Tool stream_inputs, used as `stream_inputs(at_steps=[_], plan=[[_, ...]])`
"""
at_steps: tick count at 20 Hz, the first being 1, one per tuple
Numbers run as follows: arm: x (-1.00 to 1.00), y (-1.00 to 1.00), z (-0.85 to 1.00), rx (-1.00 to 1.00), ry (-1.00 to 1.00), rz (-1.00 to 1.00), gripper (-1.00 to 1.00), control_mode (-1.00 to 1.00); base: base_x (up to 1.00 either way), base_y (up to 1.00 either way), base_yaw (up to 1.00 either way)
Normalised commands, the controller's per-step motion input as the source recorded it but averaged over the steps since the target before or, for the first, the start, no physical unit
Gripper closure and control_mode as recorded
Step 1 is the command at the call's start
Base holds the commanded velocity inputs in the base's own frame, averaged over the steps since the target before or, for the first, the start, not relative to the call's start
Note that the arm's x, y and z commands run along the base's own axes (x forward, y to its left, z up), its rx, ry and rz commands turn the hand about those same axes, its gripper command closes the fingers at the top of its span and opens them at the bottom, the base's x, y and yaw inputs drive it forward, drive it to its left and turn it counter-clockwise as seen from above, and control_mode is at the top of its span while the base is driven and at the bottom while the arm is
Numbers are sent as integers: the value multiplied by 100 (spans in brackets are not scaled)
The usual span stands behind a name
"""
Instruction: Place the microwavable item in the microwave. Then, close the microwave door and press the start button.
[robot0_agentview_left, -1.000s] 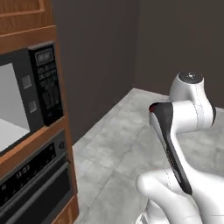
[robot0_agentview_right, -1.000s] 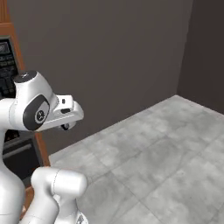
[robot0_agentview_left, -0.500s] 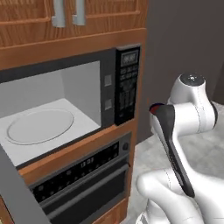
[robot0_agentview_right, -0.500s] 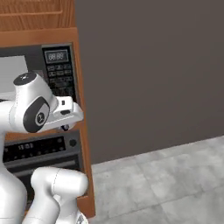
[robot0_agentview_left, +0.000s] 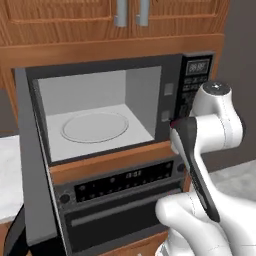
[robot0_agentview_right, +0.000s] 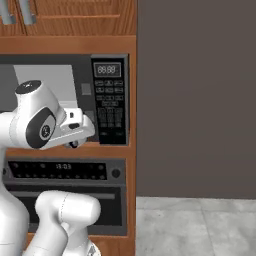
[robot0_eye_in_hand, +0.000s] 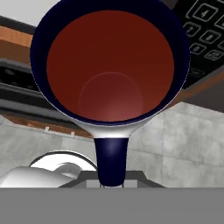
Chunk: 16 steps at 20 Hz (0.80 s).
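Right now the mug (robot0_eye_in_hand: 111, 70) sits in the gripper (robot0_eye_in_hand: 112, 181), clamped by its dark blue handle — the handle runs straight down into the fingers in the hand view, and the mug's mouth faces the camera, so its axis lies along the gripper's own line. Glossy dark red inside, dark blue rim, white body showing just under the rim.

Key relation: the microwave (robot0_agentview_left: 120, 107) cavity is open to the left of the hand. In the left base view the arm's wrist hangs in front of the control strip (robot0_agentview_left: 192, 85), right of the opening, so the mug has to travel leftward and inward to reach the turntable (robot0_agentview_left: 95, 126) — a flat round glass disc on a light grey floor, nothing on it.

Door (robot0_agentview_left: 36, 165) is swung out at the microwave's left edge, seen edge-on as a grey slab. Below the microwave: black oven (robot0_agentview_left: 117, 200) with a display strip, wood cabinet framing.

Judgement: placing not yet done; closing and start are still ahead.
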Motion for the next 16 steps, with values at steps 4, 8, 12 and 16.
stream_inputs(at_steps=[4, 8, 12, 16], plan=[[0, 0, 0, 0, 0, 0, 100, 100, -37, 5, 48], [0, 0, 0, 0, 0, 0, 100, 100, -46, 9, 44], [0, 0, 0, 0, 0, 0, 100, 100, -30, 10, 38], [0, 0, 0, 0, 0, 0, 100, 100, 21, 4, 35]])
